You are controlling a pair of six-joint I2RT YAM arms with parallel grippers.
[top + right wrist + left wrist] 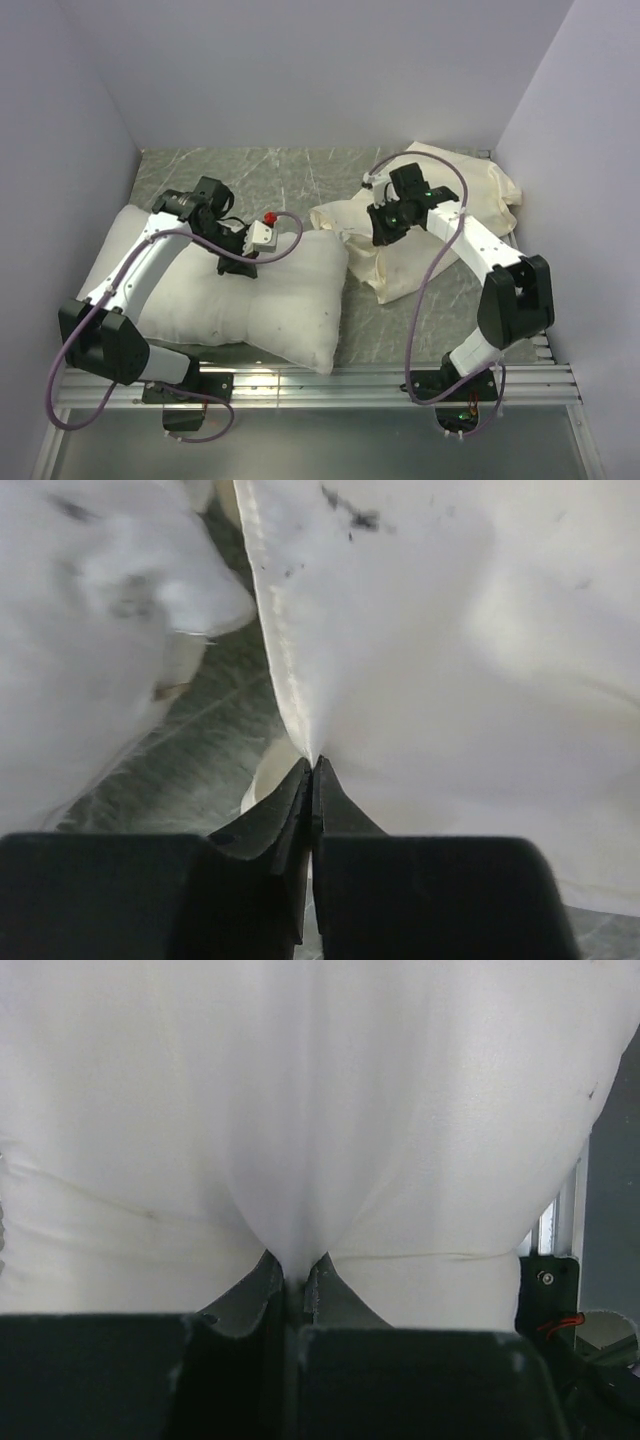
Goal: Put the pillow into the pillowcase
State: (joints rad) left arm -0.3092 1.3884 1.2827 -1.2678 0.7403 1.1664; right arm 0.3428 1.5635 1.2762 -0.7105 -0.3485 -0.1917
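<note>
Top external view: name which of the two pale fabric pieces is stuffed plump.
The pillow, bright white, on the left, pinched by the left gripper. The pillowcase on the right is thin, cream and crumpled.

The pillow (290, 295) — plump, bright white, with a few dark specks — is held up by the left gripper at the left of the table (300, 175), creased across its middle. Just beside it, to the right, the thin cream pillowcase (480, 185) lies crumpled — reaching toward the far right corner.
</note>
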